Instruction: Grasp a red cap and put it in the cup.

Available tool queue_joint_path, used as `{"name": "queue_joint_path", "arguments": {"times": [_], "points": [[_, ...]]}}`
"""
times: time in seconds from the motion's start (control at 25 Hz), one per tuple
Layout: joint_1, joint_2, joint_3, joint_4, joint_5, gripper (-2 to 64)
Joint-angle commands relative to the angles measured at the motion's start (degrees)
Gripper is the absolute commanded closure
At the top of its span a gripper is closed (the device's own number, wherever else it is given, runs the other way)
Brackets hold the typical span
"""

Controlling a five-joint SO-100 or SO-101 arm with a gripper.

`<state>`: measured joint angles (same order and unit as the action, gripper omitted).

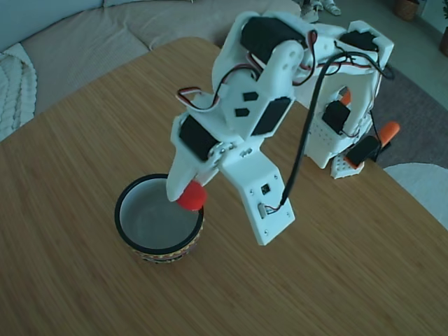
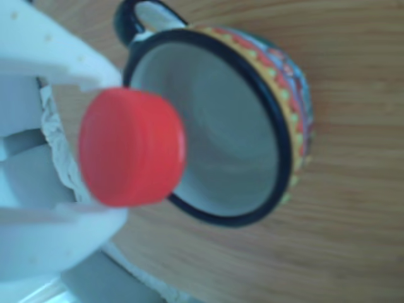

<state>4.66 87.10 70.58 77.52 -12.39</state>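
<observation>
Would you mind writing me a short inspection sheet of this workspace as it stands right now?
Surface: wooden table, bare apart from the cup and the arm's base.
Job's things: red cap held in the gripper over the cup's right rim; cup upright, inside looks empty.
Clutter: nothing seen on the table.
Grippers: gripper shut on the red cap, which sits between the white fingers.
Cables: black cable loops from the arm's upper part down to the camera mount; red-and-white wires at the joints.
Surroundings: pale sofa behind the table, rug on the right.
</observation>
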Motion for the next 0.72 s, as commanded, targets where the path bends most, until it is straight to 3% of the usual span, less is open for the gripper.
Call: {"name": "queue_joint_path", "arguments": {"times": [0.0, 0.12, 0.28, 0.68], "points": [[1.2, 3.3, -2.9, -0.8, 0.3, 50.9], [1.8, 3.0, -3.0, -3.7, 0.3, 50.9], [1.7, 2.5, -3.7, -4.0, 0.0, 50.9], [1.9, -10.1, -12.8, -4.0, 0.4, 50.9]]}}
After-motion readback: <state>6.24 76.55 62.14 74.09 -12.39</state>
